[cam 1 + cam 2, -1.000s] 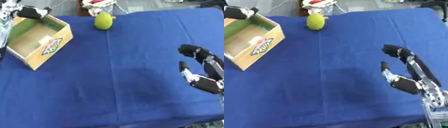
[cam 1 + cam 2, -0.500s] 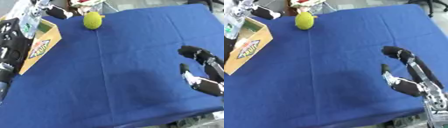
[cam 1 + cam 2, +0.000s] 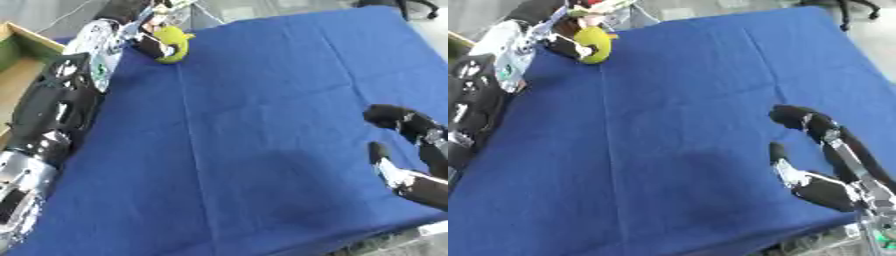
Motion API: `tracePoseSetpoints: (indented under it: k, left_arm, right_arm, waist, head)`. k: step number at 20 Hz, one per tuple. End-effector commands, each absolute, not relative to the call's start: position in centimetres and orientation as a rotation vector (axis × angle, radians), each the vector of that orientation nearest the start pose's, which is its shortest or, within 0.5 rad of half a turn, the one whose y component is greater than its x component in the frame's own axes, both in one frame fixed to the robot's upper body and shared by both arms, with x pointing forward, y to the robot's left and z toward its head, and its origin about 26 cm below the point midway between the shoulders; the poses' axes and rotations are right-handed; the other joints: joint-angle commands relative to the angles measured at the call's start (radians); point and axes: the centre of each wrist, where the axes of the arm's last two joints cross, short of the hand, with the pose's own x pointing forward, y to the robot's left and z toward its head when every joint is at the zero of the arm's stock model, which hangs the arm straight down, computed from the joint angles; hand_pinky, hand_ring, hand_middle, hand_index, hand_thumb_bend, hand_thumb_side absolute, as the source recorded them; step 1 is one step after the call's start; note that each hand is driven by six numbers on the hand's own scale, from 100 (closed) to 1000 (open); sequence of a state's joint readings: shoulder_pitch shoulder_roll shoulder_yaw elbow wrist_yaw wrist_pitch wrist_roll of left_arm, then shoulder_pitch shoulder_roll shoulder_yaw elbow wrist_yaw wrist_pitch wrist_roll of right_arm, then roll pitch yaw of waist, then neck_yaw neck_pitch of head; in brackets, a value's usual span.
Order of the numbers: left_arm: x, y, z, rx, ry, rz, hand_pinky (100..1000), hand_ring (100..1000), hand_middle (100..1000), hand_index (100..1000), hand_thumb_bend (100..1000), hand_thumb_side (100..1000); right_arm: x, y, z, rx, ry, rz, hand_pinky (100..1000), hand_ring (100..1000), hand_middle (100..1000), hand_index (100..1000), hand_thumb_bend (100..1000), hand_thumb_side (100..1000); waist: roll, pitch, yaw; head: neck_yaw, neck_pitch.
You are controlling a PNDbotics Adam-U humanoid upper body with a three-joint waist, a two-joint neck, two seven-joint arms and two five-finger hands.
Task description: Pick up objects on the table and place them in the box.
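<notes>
Currently, item one: the yellow-green fruit-shaped toy (image 3: 174,44), lying near the far left corner of the counter (image 3: 280,100), which is draped in blue cloth. Item two: the left hand (image 3: 150,41), now reaching in at the toy, where a second ago it was poised over the box and half a second ago was just leaving it. Dark fingers are lying against the toy's near-left side, though whether the hold is complete cannot be told; the toy is resting on the cloth, not lifted. The left arm (image 3: 61,110) is stretching along the left edge of the counter toward the far corner.

Item three: the cardboard box (image 3: 19,70), showing as a tan wall and green interior at the left edge, largely hidden behind the arm; its contents cannot be seen. The view itself has also been swinging right and tilting, so the box's shift in frame is the camera's doing.

Item four: the right hand (image 3: 815,160), idling near the near right corner, fingers relaxed and spread, holding nothing, much as before.

Judgement: the grasp is being set up; lifting and carrying to the box are remaining.
</notes>
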State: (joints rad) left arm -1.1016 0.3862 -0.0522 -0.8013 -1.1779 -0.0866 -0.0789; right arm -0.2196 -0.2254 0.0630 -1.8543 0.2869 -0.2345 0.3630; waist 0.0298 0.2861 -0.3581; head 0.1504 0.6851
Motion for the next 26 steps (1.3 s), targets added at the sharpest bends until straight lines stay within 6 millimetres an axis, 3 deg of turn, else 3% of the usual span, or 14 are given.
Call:
tracePoseSetpoints:
  k: [1,7,11,14,16,19,26]
  left_arm:
    - [50.3,25.9,24.7,1.392,-1.493,-1.238,740,790,812,837,537,291]
    - [50.5,25.9,23.3,1.523,-1.429,-1.143,737,785,815,841,545,282]
    - [50.6,25.8,22.5,1.565,-1.403,-1.113,714,757,781,825,503,214]
    - [50.7,26.0,21.8,1.579,-1.365,-1.124,657,672,688,757,403,100]
    - [50.7,26.1,21.6,1.593,-1.342,-1.128,615,609,615,710,345,100]
    - [50.6,26.5,22.0,1.626,-1.345,-1.087,544,504,492,631,262,100]
    - [49.7,27.6,25.1,1.637,-1.516,-0.942,499,468,448,600,216,100]
  right_arm:
    - [31.0,-24.5,14.0,-0.134,-2.136,0.963,875,844,791,893,100,361]
    - [31.0,-24.4,14.3,-0.133,-2.142,0.967,875,844,791,893,100,360]
    - [31.0,-24.4,14.3,-0.133,-2.142,0.968,875,844,791,893,100,361]
    - [31.0,-24.3,14.3,-0.131,-2.143,0.969,876,844,791,893,100,362]
    - [31.0,-24.3,14.3,-0.132,-2.143,0.968,876,844,791,893,100,362]
    - [31.0,-24.4,14.3,-0.133,-2.141,0.965,876,844,791,893,100,362]
    - [31.0,-24.6,14.2,-0.143,-2.137,0.952,876,844,791,893,100,366]
  waist:
    - [-0.001,-0.009,-0.009]
    - [0.010,0.011,-0.028]
    - [0.015,0.019,-0.034]
    - [0.017,0.020,-0.037]
    - [0.018,0.020,-0.037]
    - [0.018,0.017,-0.036]
    - [0.022,0.009,-0.013]
  head:
    - [0.019,-0.026]
    - [0.072,-0.066]
    - [0.097,-0.079]
    - [0.108,-0.081]
    - [0.111,-0.081]
    - [0.110,-0.081]
    - [0.105,-0.080]
